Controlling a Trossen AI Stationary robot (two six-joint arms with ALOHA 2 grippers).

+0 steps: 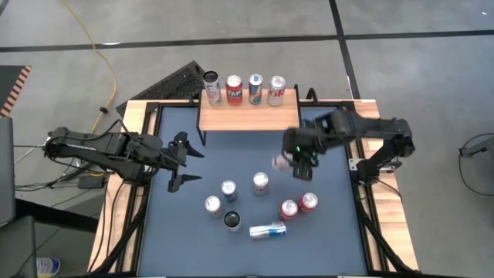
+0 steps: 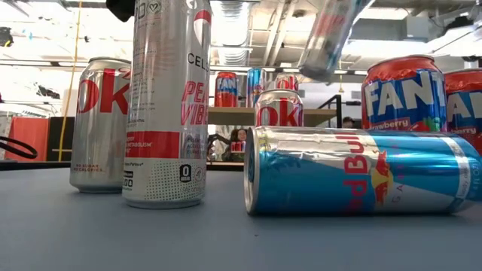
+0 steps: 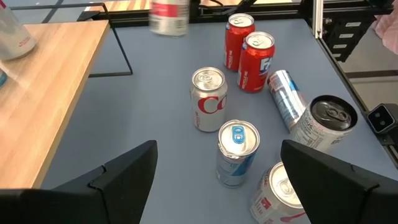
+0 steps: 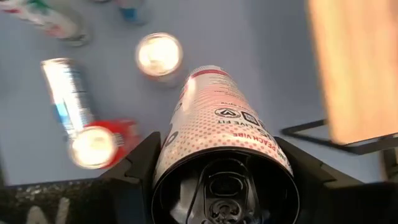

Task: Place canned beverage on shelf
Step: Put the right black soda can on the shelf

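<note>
We look down on a bench (image 1: 177, 232) with a blue-grey top and a wooden rim. At its far edge stands the shelf (image 1: 248, 117), a light-wood top on thin black legs, with four cans upright in a row along its back edge (image 1: 244, 90).

Two dark arms reach in from the sides. The left gripper (image 1: 185, 161) hovers high over the bench's left part with its fingers spread wide and nothing between them. The right gripper (image 1: 297, 164) is raised above the bench, just in front of the shelf's right end, and is clamped around a tall slim can (image 4: 219, 134) — white with a dotted pattern and a pink band — which it holds tilted in the air, clear of the surface.

Below it, loose cans cluster near the bench's middle: two red cans (image 1: 299, 205) side by side, a silver-and-red cola can (image 1: 261, 183), a blue-topped can (image 1: 228, 190), another silver can (image 1: 213, 205), a dark-topped can (image 1: 232, 221), and a blue-and-silver slim can lying on its side (image 1: 267, 229).
</note>
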